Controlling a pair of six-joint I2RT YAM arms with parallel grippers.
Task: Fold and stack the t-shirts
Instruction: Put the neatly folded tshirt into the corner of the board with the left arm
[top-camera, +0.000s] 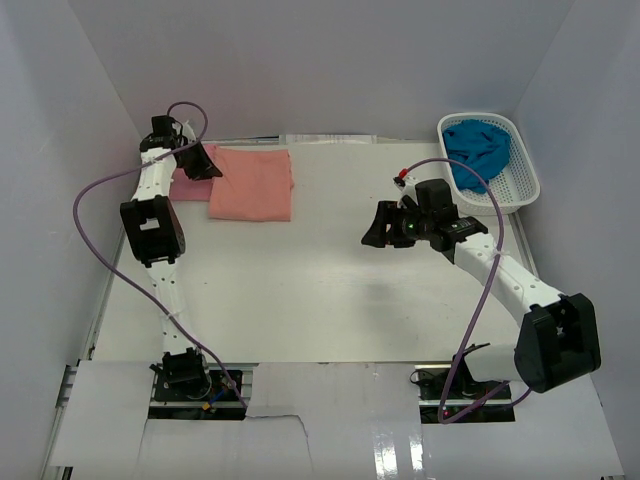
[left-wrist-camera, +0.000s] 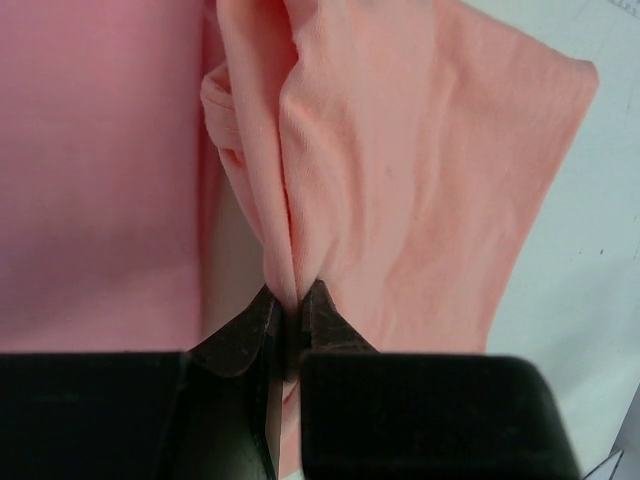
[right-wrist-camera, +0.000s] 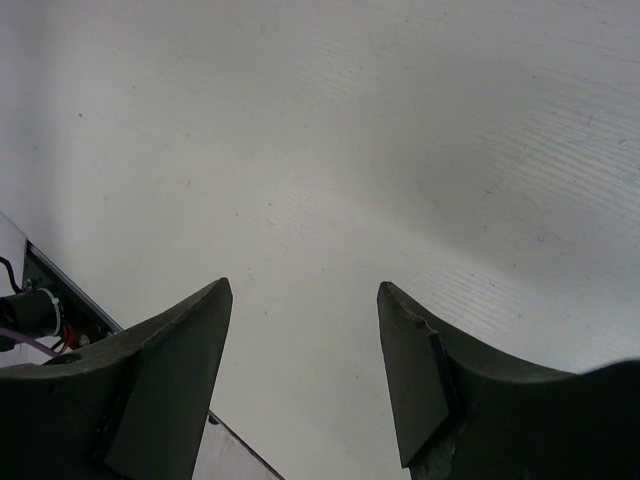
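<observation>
A folded salmon-orange t-shirt (top-camera: 252, 183) lies at the back left of the table. A darker pink t-shirt (top-camera: 187, 186) peeks out at its left edge. My left gripper (top-camera: 203, 161) is over that left edge, shut on a pinched fold of the salmon shirt (left-wrist-camera: 420, 180); its tips meet at the fold (left-wrist-camera: 293, 300). The pink shirt (left-wrist-camera: 100, 170) fills the left of the left wrist view. A teal-blue t-shirt (top-camera: 478, 148) lies crumpled in the basket. My right gripper (top-camera: 376, 228) hovers open over bare table, nothing between its fingers (right-wrist-camera: 305, 290).
A white lattice basket (top-camera: 522, 178) stands at the back right, next to the right wall. White walls enclose the table (top-camera: 320, 290) on three sides. A purple cable loops from each arm.
</observation>
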